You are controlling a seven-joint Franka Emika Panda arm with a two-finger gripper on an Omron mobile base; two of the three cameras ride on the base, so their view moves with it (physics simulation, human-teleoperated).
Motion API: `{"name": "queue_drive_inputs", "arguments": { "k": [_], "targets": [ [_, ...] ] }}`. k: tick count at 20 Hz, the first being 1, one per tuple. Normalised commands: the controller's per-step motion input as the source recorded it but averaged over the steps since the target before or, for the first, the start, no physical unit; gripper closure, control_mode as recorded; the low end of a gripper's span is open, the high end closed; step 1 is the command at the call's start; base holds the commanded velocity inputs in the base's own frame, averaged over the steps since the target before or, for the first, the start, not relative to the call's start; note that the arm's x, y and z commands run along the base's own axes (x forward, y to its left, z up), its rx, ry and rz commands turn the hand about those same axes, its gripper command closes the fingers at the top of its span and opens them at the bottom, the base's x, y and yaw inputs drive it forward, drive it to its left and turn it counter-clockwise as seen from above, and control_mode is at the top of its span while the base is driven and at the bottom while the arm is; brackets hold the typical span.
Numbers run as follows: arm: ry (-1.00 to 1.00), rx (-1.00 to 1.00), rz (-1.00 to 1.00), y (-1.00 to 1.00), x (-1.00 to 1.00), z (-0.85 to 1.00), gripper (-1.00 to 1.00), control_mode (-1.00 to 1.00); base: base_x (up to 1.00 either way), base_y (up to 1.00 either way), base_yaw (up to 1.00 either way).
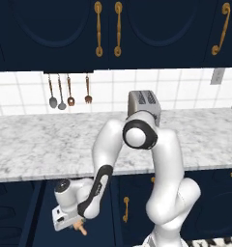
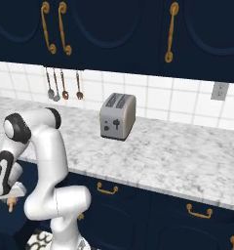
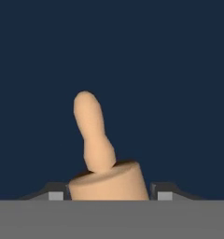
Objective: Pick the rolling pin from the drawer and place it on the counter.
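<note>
Below the thick pale edge of the tabletop (image 1: pixel 40 164), down in front of the dark navy cabinet fronts, the pincer (image 1: pixel 75 226) is closed on the rolling pin (image 1: pixel 80 227), whose smooth light-brown wood pokes out beneath the white hand. In the hand view the pin's body (image 3: pixel 108 183) is a plump matte cylinder wedged between the two small dark fingertips (image 3: pixel 55 192), and its thinner, paler handle, rounded like a peg, sticks away from the camera with a slight lean to one side. So the pin's long axis runs roughly along the pincer's own line, pointing downward and a little outward from the hand; behind it there is flat navy blue. From the right side the pin (image 2: pixel 11 202) shows as a small tan stub under the hand. Up above, the tabletop is a long slab of white-and-grey veined marble carrying a boxy brushed-metal toaster (image 2: pixel 117 116). Thin spoons and a fork (image 1: pixel 88 89) hang on the glossy white tiled wall.
</note>
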Motion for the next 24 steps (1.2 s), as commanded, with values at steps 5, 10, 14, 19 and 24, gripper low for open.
{"name": "queue_drive_inputs", "arguments": {
  "k": [5, 10, 14, 19, 24],
  "targets": [
    [-0.02, -0.05, 0.00, -0.06, -0.22, 0.02, 1.00, -1.00, 0.00, 0.00, 0.00],
    [-0.14, 0.00, 0.00, 0.00, -0.42, 1.00, 1.00, -1.00, 0.00, 0.00, 0.00],
    [-0.18, 0.07, -0.07, -0.09, 0.05, 1.00, 1.00, -1.00, 0.00, 0.00, 0.00],
    [-0.18, 0.11, -0.15, -0.02, 0.21, 1.00, 1.00, -1.00, 0.00, 0.00, 0.00],
    [-0.16, 0.04, -0.20, 0.23, 0.90, 0.99, 1.00, -1.00, 0.00, 0.00, 0.00]
  ]
}}
